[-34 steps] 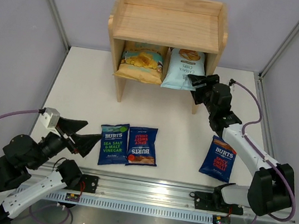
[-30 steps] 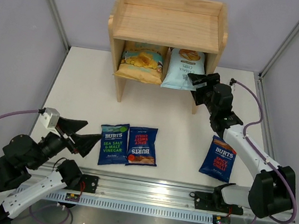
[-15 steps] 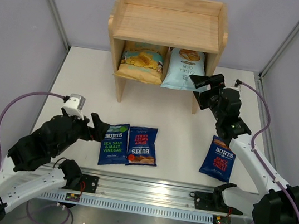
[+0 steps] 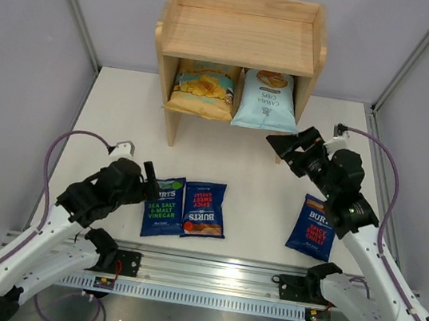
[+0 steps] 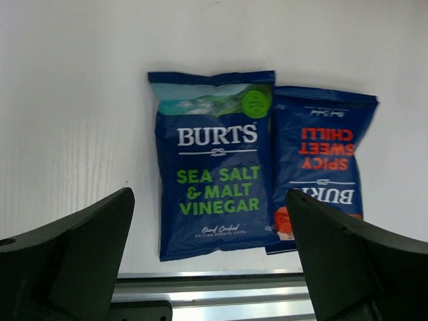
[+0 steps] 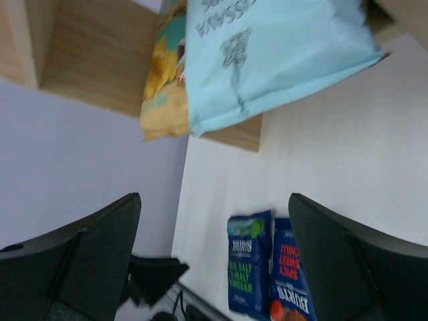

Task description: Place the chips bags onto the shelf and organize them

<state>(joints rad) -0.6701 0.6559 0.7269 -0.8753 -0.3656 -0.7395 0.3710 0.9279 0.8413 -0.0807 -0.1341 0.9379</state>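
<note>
1. The left arm [image 4: 101, 192] reaches over the white table [image 4: 124, 115]. The left jaws stand wide apart, holding nothing, above the near-left group of bags.
2. Sea salt bag [image 4: 163, 206]: dark blue, flat on the table, white "BURTS" lettering, green "SEA SALT & MALT VINEGAR" text. Its right edge touches the chilli bag [image 4: 205, 208], which is also dark blue with orange text and lies inverted relative to its neighbour.
3. The shelf [image 4: 241, 39] is light wood, at the table's far side. On its lower tier, the yellow-and-teal bag [image 4: 203, 88] sits left and the pale blue cassava bag [image 4: 266, 101] sits right, side by side.
4. The right arm [image 4: 347, 192] is near the shelf's right panel. The right jaws are spread wide, holding nothing.
5. The third BURTS bag [image 4: 314, 226] lies flat at near right, well apart from the others.
</note>
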